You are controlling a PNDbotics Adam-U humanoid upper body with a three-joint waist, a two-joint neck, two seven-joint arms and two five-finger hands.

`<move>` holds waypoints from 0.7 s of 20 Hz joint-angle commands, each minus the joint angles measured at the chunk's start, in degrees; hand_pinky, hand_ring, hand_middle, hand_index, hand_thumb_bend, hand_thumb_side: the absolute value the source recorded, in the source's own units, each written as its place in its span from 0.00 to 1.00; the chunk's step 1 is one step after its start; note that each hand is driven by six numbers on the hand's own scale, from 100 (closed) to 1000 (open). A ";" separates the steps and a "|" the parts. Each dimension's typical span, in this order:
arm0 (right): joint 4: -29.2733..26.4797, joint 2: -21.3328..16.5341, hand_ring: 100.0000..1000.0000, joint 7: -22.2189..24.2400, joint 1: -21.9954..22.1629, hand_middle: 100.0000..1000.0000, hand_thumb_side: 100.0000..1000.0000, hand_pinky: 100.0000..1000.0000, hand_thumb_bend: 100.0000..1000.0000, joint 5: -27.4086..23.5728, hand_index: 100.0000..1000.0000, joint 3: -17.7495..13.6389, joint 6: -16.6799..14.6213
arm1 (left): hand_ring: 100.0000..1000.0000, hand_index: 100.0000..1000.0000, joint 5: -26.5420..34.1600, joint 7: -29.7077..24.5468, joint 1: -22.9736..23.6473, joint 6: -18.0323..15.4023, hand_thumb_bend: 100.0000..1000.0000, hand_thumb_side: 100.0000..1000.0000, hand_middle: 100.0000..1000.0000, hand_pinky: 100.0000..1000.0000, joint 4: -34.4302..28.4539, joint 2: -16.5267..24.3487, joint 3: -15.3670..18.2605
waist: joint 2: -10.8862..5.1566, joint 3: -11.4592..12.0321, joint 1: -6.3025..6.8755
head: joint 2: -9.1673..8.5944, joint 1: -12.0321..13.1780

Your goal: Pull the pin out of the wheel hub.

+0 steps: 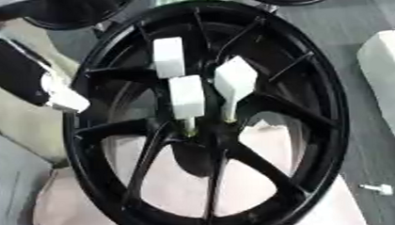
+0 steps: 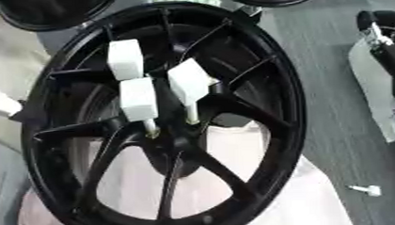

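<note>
Black wheel hub (image 1: 209, 118) is leaning upright w/ three white-handled pins (image 1: 186, 98) facing out for pulling, rim close to left hand (image 1: 65, 98), fingers' state can't tell.

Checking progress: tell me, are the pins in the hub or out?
In: three white-handled pins stand in the black wheel's hub. One small white piece lies outside.

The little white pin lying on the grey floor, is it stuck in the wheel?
No, the loose white pin lies on the grey floor to the right of the black wheel, apart from its rim.
</note>
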 commanded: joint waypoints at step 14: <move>-0.33 0.24 0.71 0.38 0.14 0.63 0.47 0.85 0.46 0.23 0.70 0.08 -0.06 | 0.68 0.80 -5.46 -1.15 -5.39 3.05 0.80 0.34 0.71 0.73 6.82 -7.45 -2.56 | -1.27 -0.30 -0.07 | -0.99 0.73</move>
